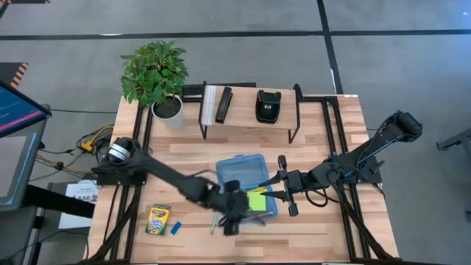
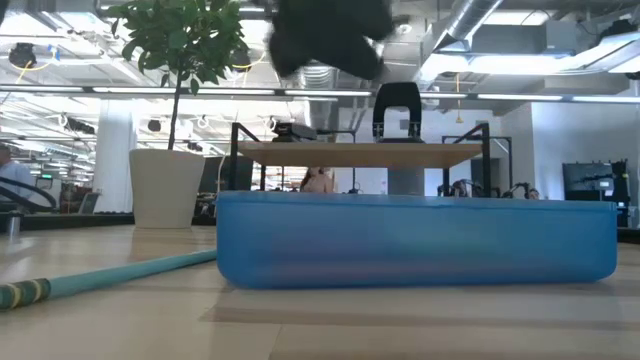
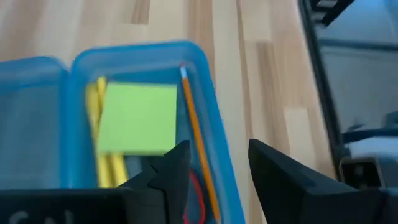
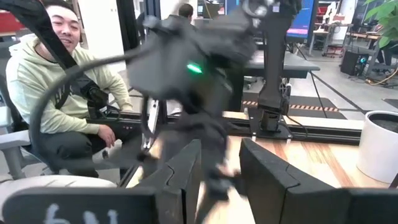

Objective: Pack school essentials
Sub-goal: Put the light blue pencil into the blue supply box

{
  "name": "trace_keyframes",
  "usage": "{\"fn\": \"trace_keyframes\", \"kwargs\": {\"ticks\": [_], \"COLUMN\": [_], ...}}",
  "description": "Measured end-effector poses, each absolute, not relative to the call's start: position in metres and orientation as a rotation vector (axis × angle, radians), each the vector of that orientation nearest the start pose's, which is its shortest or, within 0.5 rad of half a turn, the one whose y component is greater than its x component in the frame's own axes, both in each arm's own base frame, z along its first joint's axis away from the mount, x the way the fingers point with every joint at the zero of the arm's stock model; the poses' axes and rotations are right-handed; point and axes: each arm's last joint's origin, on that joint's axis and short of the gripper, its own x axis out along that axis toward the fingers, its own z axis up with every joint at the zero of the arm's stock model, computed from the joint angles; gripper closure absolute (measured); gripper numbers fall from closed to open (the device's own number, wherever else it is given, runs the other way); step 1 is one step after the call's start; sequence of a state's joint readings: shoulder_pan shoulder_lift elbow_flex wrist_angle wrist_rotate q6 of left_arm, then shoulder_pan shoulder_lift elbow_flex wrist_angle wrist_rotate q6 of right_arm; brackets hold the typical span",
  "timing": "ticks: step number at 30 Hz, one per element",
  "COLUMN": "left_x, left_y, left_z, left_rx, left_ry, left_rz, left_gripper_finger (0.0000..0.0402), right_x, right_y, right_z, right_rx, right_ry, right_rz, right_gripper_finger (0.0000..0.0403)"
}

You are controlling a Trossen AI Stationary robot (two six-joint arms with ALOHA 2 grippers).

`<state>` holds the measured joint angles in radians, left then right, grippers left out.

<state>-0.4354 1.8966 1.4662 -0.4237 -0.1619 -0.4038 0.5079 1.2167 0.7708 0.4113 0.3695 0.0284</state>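
Note:
The blue translucent case [image 1: 243, 175] lies open at mid-table. In the left wrist view it holds the lime-green sticky-note pad [image 3: 138, 118], yellow pencils [image 3: 94, 118], an orange pencil [image 3: 198, 143] and a bit of the red scissors handle [image 3: 198, 194]. My left gripper [image 3: 217, 163] hovers open over the case's near right part [image 1: 234, 215]. My right gripper [image 1: 280, 184] waits open just right of the case [image 4: 217, 168]. A green pencil [image 1: 214, 221] lies flat on the table near the case's front. The yellow-green crayon box [image 1: 157, 218] and the blue eraser [image 1: 175, 228] lie near the front left.
A low shelf [image 1: 250, 121] at the far side carries a black stapler-like bar [image 1: 223, 104] and a black hole punch. A potted plant [image 1: 158, 77] stands at the far left corner. A seated person [image 4: 56, 106] shows beyond the table in the right wrist view.

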Motion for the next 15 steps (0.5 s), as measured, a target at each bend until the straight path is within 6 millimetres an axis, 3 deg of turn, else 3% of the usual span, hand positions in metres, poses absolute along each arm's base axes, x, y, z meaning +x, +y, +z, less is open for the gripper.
{"fn": "trace_keyframes", "kwargs": {"ticks": [4,8,11,15], "left_x": [0.349,0.320,0.303,0.290], "left_y": [-0.201,-0.229,-0.239,-0.238], "left_z": [0.242,0.232,0.218,0.197], "left_rx": [-0.043,-0.001,-0.042,-0.210], "left_ry": [0.843,0.798,0.802,0.835], "left_rz": [0.020,0.108,0.159,0.257], "left_gripper_finger": [0.0259,0.0259,0.0260,0.0260], "right_x": [0.241,0.242,0.245,0.252], "right_y": [0.122,0.122,0.122,0.122], "right_z": [0.296,0.296,0.292,0.286], "right_rx": [0.013,0.012,0.006,0.024], "right_ry": [0.034,0.035,0.049,0.062], "right_rz": [0.138,0.138,0.131,0.114], "right_gripper_finger": [0.0269,0.0269,0.0269,0.0269]}}
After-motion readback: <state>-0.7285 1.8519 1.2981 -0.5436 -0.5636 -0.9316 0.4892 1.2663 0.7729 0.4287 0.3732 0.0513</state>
